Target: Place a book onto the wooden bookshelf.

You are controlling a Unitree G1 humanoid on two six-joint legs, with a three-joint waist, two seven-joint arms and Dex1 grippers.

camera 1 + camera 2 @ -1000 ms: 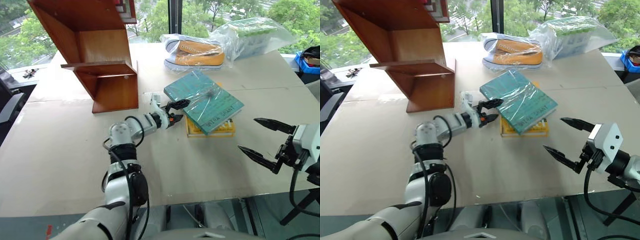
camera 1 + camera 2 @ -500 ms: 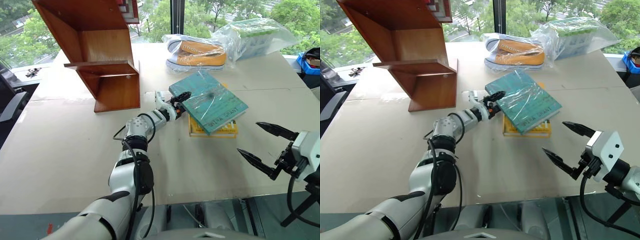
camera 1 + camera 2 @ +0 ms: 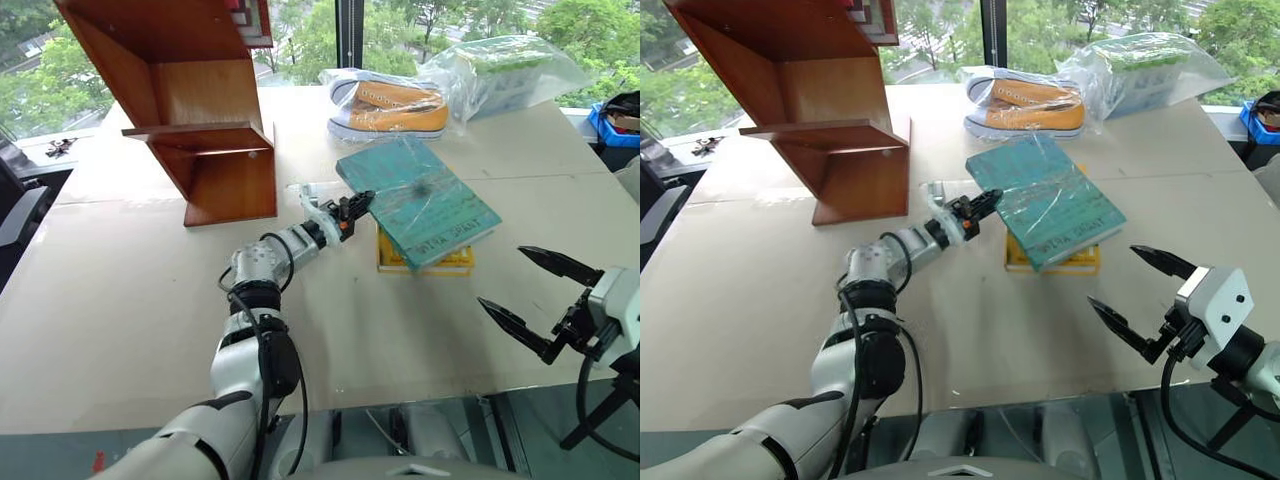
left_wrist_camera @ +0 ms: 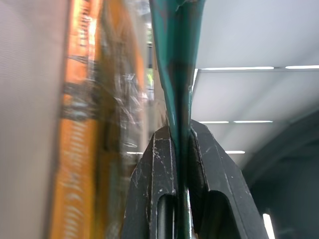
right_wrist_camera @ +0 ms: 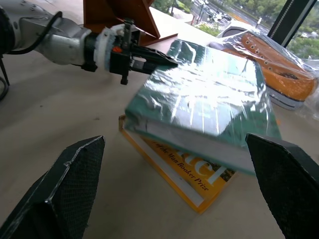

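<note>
Far left on your table: wooden bookshelf [image 3: 195, 120], well apart from the books. Your L gripper [image 3: 357, 205] is clamped on the teal book [image 3: 420, 200] at its left edge; book tilts over a yellow book [image 3: 440, 262]. R gripper [image 3: 535, 297] hangs w/ fingers spread wide, holding nothing.

The teal book [image 3: 420, 199], shiny in clear plastic wrap, lay tilted, its near left edge raised, dark lettering along its near edge. The reddish-brown wooden bookshelf [image 3: 190, 110] stood well apart to its left.
</note>
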